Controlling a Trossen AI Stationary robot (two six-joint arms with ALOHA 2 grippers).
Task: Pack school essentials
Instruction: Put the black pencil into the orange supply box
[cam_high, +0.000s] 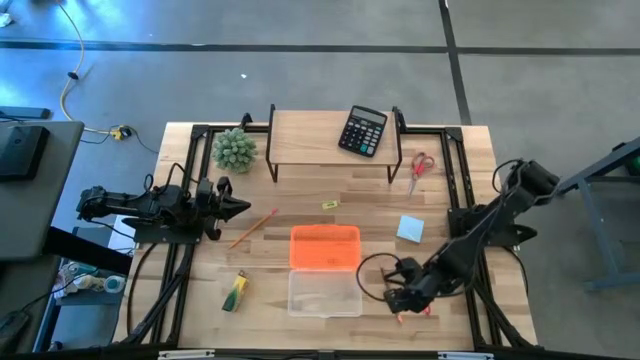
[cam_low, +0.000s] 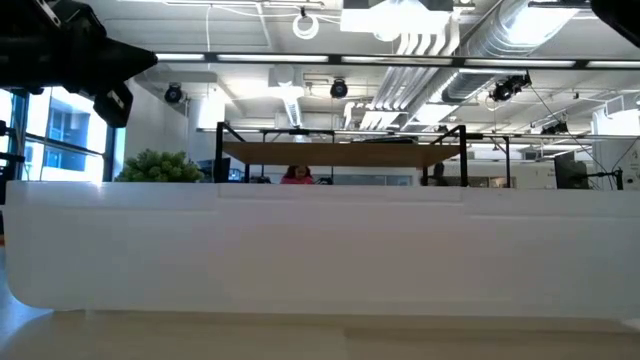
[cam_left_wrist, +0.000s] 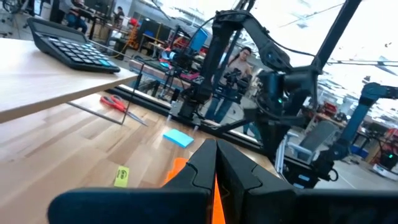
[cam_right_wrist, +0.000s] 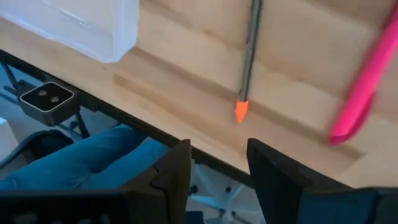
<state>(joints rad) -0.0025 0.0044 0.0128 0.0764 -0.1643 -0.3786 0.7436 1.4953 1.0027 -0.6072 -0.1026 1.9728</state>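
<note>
I see nothing packed yet in the open clear plastic box (cam_high: 325, 292): my right gripper (cam_right_wrist: 217, 163), fingers apart and empty, hangs over the orange-tipped pen (cam_right_wrist: 364, 81) near the table's front edge, scissors, pad and marker lie scattered, left gripper (cam_left_wrist: 214, 163) pressed shut.

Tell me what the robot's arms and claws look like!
Both arms are dark, almost black, built from chunky jointed pieces. The left gripper ends in two pointed black fingers with angular, faceted sides. The right gripper has two flat, blocky black fingers. A thin black cable loops out beside the right gripper.
</note>
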